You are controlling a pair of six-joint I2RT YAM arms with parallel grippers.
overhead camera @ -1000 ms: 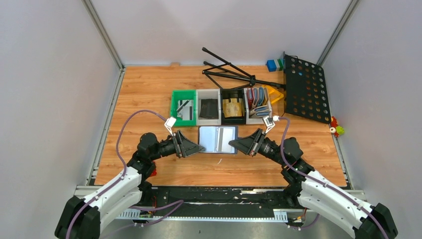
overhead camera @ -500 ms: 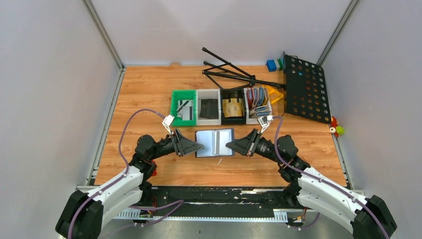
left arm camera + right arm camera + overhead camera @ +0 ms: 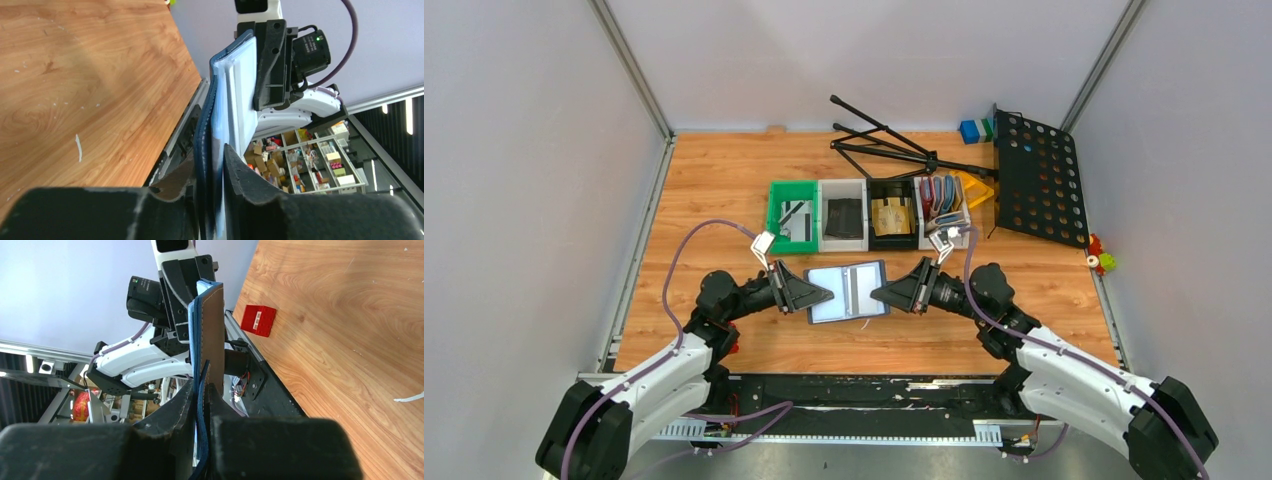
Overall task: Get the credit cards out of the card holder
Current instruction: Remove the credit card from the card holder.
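Observation:
The card holder (image 3: 848,290) is open flat, navy outside and pale blue-grey inside, and hangs slightly tilted between both arms above the table. My left gripper (image 3: 827,296) is shut on its left edge; in the left wrist view the fingers (image 3: 240,170) pinch the card holder (image 3: 225,100) from both sides. My right gripper (image 3: 876,295) is shut on its right edge, and the right wrist view has the right gripper (image 3: 202,390) clamped on the card holder (image 3: 205,330) seen edge-on. I cannot pick out credit cards in its pockets.
Behind the holder stands a row of bins: a green bin (image 3: 792,222) with grey cards, a grey bin (image 3: 844,217), a black bin (image 3: 892,217), and one with upright holders (image 3: 942,197). A black stand (image 3: 894,145) and perforated board (image 3: 1039,180) lie behind. A red brick (image 3: 257,320) sits near the front edge.
The left gripper has closed from wide open onto the holder's left edge. The holder and the right arm have shifted a little to the left, and the holder now tilts slightly.

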